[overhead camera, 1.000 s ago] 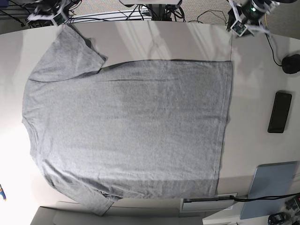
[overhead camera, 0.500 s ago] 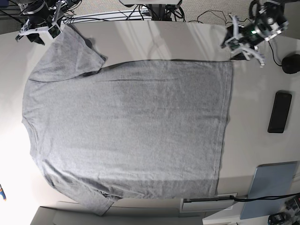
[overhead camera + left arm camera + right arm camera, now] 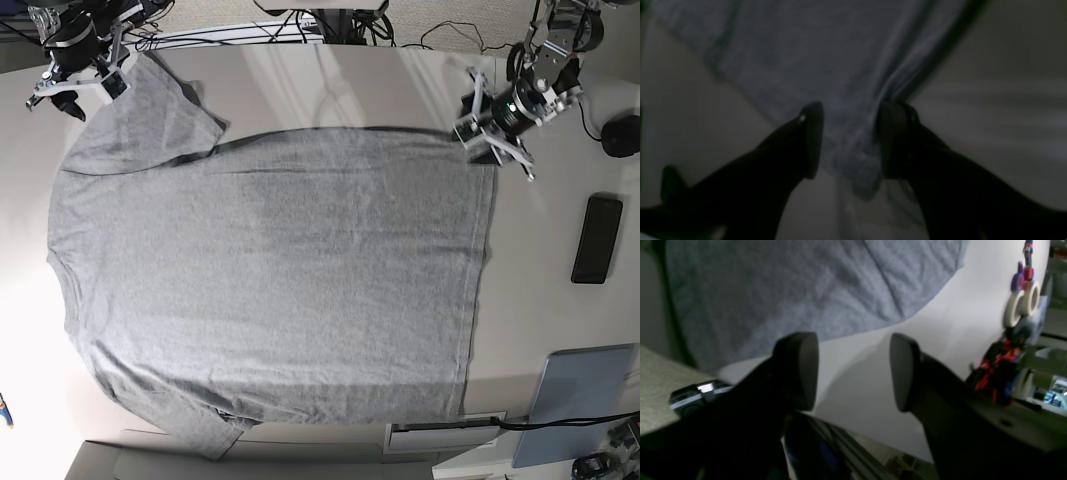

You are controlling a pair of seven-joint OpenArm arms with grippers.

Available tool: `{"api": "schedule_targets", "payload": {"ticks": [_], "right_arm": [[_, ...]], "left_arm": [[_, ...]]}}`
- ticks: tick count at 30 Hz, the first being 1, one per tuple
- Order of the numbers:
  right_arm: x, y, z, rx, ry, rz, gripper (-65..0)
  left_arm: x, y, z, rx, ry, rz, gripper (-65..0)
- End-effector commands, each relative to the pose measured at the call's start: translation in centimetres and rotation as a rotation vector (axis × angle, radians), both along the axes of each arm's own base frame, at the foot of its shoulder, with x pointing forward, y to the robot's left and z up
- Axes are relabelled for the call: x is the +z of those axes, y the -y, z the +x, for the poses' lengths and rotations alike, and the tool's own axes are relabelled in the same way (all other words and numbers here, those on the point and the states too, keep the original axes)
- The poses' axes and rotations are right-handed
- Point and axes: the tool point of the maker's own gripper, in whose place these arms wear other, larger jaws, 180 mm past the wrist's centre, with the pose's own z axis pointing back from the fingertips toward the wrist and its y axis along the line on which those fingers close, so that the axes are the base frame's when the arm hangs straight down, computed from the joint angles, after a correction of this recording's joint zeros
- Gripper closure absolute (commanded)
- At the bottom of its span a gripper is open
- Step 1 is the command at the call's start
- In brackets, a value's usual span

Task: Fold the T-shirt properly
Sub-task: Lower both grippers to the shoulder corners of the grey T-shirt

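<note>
The T-shirt [image 3: 270, 280] lies spread flat, plain side up, across the pale desk [image 3: 350, 85], collar toward the base view's left and hem toward its right. No fold is made yet; the step in hand looks like the first grasp along the far long edge.

The left claw [image 3: 848, 140] is above the far hem corner with its jaws apart and the flat grey cloth below them; the pads are still in the air above the cloth and have not pinched it. The right claw [image 3: 853, 370] hovers just off the far sleeve's edge, jaws wide and empty, with only bare desk between them and the fabric just beyond.

Next, the left claw likely needs to come down to the hem corner and close, while the right claw has to move onto the sleeve or shoulder before closing. Both grips would then want to lift together, so the edge carries over evenly rather than dragging or twisting.
</note>
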Motion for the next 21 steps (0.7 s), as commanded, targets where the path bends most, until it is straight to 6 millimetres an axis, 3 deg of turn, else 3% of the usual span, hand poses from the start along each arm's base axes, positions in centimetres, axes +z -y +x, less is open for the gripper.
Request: {"api": "schedule_targets", "payload": {"ticks": [1,7,14,19,21], "right_arm": [[1.0,0.1,0.8,0.028,0.030,-0.020,-33.5],[2.0,0.2,2.5,0.112,0.053,-0.052,-33.5],[2.7,0.4,3.6,0.148,0.067,-0.078,-33.5],[2.8,0.3,3.8,0.146,0.077,-0.071,-33.5],[2.9,0.4,4.0,0.145,0.081,-0.073,-33.5]], "left_arm": [[-1.3,-2.2,-0.6,0.011,-0.049,0.109,-28.8],[-1.9,-3.6,0.2,0.021,-0.052,0.155,-28.8],[-3.0,-3.3,-0.7,0.018,-0.096,0.141,-28.7],[-3.6,-2.4,-1.9,-0.028,-0.154,0.124,-18.8],[-3.6,-2.5,-1.8,-0.028,-0.148,0.132,-18.1]]}}
